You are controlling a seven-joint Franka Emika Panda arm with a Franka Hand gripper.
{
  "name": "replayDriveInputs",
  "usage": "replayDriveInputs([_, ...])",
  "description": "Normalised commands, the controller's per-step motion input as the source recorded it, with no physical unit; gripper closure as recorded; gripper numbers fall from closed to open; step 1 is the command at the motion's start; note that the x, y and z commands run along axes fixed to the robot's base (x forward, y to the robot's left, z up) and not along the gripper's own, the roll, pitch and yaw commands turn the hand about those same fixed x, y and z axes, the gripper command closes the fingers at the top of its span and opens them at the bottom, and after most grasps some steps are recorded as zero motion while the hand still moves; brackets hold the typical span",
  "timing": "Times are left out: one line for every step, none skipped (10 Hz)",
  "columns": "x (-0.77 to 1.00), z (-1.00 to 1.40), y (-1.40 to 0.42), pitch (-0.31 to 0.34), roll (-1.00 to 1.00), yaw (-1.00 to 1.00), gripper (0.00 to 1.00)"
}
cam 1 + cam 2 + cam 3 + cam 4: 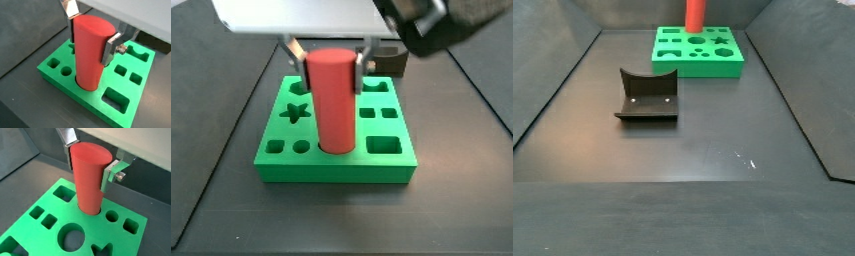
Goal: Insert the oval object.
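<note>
The oval object [90, 55] is a tall smooth red peg standing upright with its lower end in a hole of the green block [60, 75]. It also shows in a wrist view [90, 178] and in both side views [331, 100] [694, 12]. My gripper [89, 52] is above the block, its two silver fingers pressed against opposite sides of the peg's upper half, shut on it. It also shows in a wrist view [87, 176] and a side view [331, 65]. The peg's bottom end is hidden inside the block.
The green block [338, 170] [700, 60] lies at the far end of the dark floor and has several other holes: round, square and star-shaped. The dark fixture [647, 97] stands on the floor to one side of it. Dark walls enclose the floor.
</note>
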Motion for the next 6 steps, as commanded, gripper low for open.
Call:
replayDriveInputs([0.0,-0.44,0.02,-0.036,0.07,0.0,1.0])
replayDriveInputs([0.0,-0.43,0.01,-0.036,0.11,0.0,1.0])
replayDriveInputs([-0.01,-0.43,0.0,-0.059,0.1,0.0,1.0])
replayDriveInputs([0.0,-0.39,0.0,-0.056,0.08,0.0,1.0])
replayDriveInputs([0.0,-0.29,0.01,-0.004,0.05,0.0,1.0])
replayDriveInputs([0.03,-0.26,0.01,0.0,0.04,0.0,1.0])
